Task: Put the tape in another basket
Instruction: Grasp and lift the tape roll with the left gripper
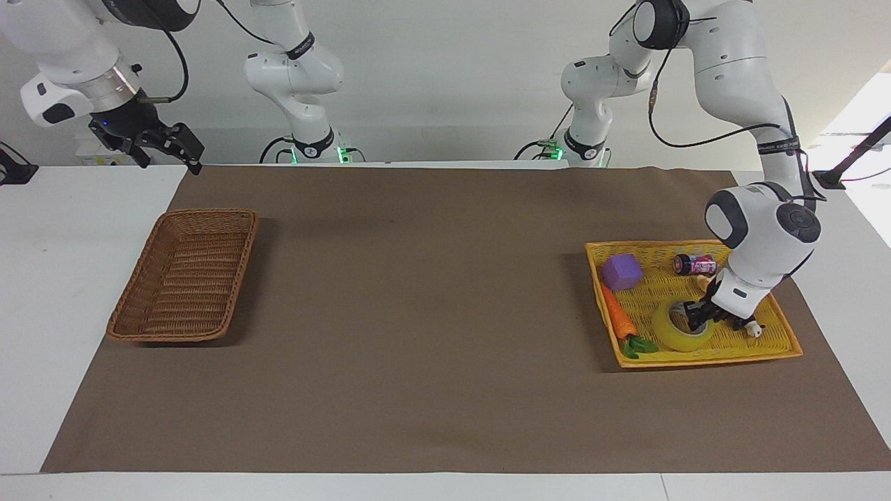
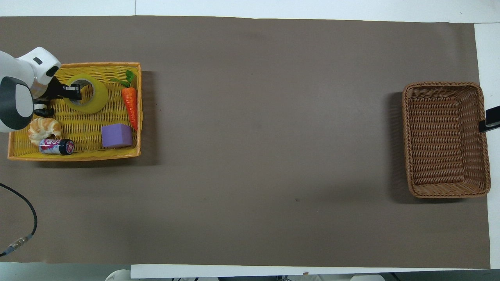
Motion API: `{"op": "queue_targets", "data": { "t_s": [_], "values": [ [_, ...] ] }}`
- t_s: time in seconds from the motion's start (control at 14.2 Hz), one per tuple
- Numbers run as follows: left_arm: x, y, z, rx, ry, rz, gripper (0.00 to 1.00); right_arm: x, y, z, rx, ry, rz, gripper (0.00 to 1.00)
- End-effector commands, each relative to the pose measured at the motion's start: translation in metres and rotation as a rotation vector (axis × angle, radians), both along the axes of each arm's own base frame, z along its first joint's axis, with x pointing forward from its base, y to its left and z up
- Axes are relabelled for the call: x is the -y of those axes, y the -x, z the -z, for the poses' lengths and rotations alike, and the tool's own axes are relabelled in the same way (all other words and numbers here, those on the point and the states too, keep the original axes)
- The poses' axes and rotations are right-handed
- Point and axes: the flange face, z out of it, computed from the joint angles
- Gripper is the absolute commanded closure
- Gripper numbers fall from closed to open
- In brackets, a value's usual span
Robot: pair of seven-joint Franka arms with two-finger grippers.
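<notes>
The yellow tape roll [image 1: 679, 332] [image 2: 97, 97] lies in the bright yellow tray [image 1: 724, 357] [image 2: 74, 157] at the left arm's end of the table. My left gripper [image 1: 696, 319] [image 2: 74, 91] is down at the roll, its fingers closed on the roll's wall, one of them inside the core. The roll looks slightly raised on that side. The brown wicker basket [image 1: 184, 278] [image 2: 445, 138] stands empty at the right arm's end. My right gripper [image 1: 170, 149] waits open in the air beside the basket; only its tip [image 2: 491, 119] shows in the overhead view.
The yellow tray also holds a carrot [image 1: 618, 316] [image 2: 131, 103], a purple block [image 1: 621, 271] [image 2: 116, 136], a small can [image 1: 696, 264] [image 2: 56, 146] and a croissant [image 2: 44, 128]. A brown mat [image 1: 431, 313] covers the table.
</notes>
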Motion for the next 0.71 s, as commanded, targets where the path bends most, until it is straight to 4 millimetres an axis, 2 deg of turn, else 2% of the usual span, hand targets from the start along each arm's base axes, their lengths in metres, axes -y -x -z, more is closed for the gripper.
{"op": "queue_targets", "data": {
  "t_s": [0.0,0.14,0.28,0.35,0.42,0.56,0.64],
  "values": [
    [0.050,-0.001,-0.090,-0.026,0.047,0.016,1.00,0.000,0.003,0.000,-0.006,-0.012,-0.021,0.01],
    [0.107,0.001,-0.113,-0.035,0.082,-0.058,1.00,0.000,0.003,0.000,-0.006,-0.012,-0.021,0.01],
    [0.186,0.016,-0.111,-0.024,0.093,-0.095,1.00,-0.002,0.005,0.001,-0.018,-0.014,-0.024,0.01],
    [0.213,0.026,-0.111,-0.026,0.115,-0.108,1.00,-0.002,0.005,0.001,-0.018,-0.014,-0.024,0.01],
    [0.249,0.042,-0.105,-0.039,0.158,-0.113,1.00,-0.002,0.005,0.000,-0.019,-0.015,-0.029,0.01],
    [0.298,0.072,-0.081,-0.002,0.215,-0.124,1.00,-0.004,0.010,-0.003,-0.023,-0.035,-0.137,0.01],
    [0.321,0.085,-0.076,0.008,0.224,-0.134,1.00,-0.011,0.006,-0.002,-0.002,-0.088,-0.184,0.01]
  ]
}}
